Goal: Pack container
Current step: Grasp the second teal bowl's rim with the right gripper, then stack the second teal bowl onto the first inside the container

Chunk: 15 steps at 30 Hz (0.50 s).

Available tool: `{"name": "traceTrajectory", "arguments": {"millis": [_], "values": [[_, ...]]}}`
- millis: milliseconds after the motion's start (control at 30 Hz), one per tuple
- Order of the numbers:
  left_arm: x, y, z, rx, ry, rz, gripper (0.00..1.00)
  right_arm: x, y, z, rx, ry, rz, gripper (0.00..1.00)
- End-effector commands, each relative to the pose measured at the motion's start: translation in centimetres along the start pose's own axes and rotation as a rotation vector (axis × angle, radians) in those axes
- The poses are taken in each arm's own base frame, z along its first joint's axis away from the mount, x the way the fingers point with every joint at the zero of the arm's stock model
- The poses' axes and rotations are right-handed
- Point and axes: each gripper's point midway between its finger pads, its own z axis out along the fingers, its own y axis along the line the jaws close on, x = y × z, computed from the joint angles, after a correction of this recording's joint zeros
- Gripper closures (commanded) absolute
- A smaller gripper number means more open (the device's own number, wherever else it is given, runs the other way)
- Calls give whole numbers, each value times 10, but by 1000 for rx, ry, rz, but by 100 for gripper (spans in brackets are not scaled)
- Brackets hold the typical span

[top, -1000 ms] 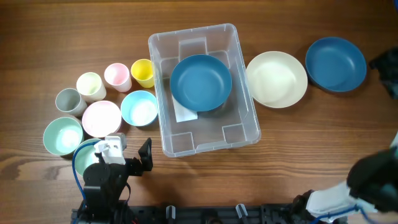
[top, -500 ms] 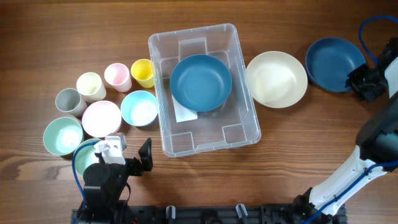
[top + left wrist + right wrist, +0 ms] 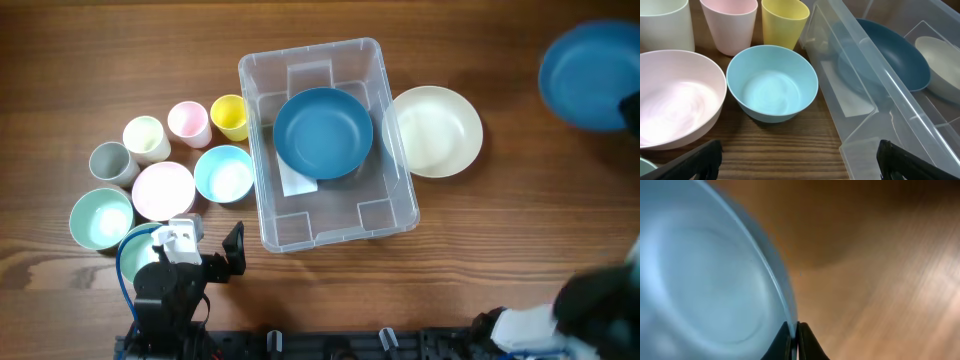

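Right gripper (image 3: 794, 339) closed on rim of blue bowl (image 3: 705, 280), bowl raised above desk (image 3: 500, 250), blurred. Left gripper (image 3: 797, 165) wide open, empty; light-blue bowl (image 3: 771, 82) just ahead, container (image 3: 310, 52) ahead-right, holding second blue bowl (image 3: 323, 133). Container well left of right gripper, cream bowl (image 3: 432, 130) between.

Wooden table (image 3: 120, 40): clear container (image 3: 335, 228) centre, cream bowl (image 3: 437, 130) hard against its right side. Left of it: grey cup (image 3: 110, 162), pale cup (image 3: 146, 138), pink cup (image 3: 188, 123), yellow cup (image 3: 230, 116), plus pink bowl (image 3: 163, 190), light-blue bowl (image 3: 224, 174), mint bowl (image 3: 100, 218).

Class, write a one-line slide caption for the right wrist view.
Right hand pinches the rim of a blue round bowl, held over the brown wooden table.
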Motion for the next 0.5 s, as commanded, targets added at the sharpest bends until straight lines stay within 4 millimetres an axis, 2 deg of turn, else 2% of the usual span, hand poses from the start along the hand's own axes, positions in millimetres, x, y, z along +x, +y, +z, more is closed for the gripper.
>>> {"name": "traceTrajectory", "arguments": {"millis": [0, 67, 100, 133, 200, 300, 367, 467], "values": [[-1, -2, 0, 12, -4, 6, 0, 29, 96, -113, -434, -75, -193, 95], [-1, -2, 0, 12, -4, 6, 0, 66, 132, -157, -563, -85, -329, 96], [-1, -2, 0, 12, -4, 6, 0, 81, 143, -168, -601, -77, -376, 96], [-1, -2, 0, 12, -4, 6, 0, 106, 161, -181, -659, -53, -452, 96], [-1, -2, 0, 12, -4, 6, 0, 147, 186, -194, -725, -5, -555, 96], [-1, -2, 0, 12, -4, 6, 0, 190, 209, -188, -714, 39, -660, 96], [-1, -2, 0, 12, -4, 6, 0, 222, 223, -174, -700, 100, -725, 96], [-1, -2, 0, 12, -4, 6, 0, 250, 233, -153, -666, 168, -773, 96]]}}
